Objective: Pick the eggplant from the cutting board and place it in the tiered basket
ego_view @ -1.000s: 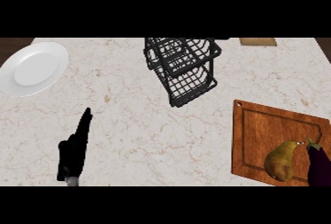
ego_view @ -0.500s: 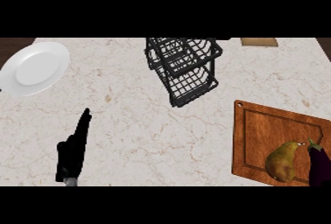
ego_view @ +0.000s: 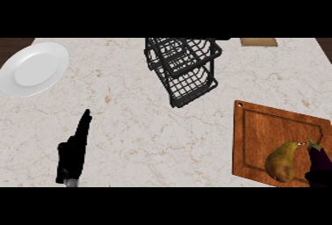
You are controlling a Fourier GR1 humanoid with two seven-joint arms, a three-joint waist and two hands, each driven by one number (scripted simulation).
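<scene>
5 items logged on the bench [ego_view: 130,132], plus 2 hands.

1. Eggplant [ego_view: 319,160]: dark purple with a green stalk end. It lay on the cutting board near its right edge, partly cut off by the view's right margin. Nothing had hold of it.
2. Cutting board [ego_view: 259,127]: wooden, at the right of the bench, carrying items 1 and 3.
3. Pear [ego_view: 282,161]: yellow-brown, just beside the eggplant. I could not tell whether the 2 touched.
4. Tiered basket [ego_view: 185,66]: black wire, at the far middle of the bench and well apart from the board. The eggplant was not in it.
5. Plate [ego_view: 32,68]: white, at the far left.

Left hand [ego_view: 73,151]: it showed at the lower left, resting, with its fingers straight and pointing away from me. It held nothing. The right hand showed in part at the lower right edge, over the eggplant.

Progress, as I judged it: 0 of 2 steps were done. The pick from the board and the placing in the basket both remained. I reckoned the right side the likelier approach, since the board sat there.
</scene>
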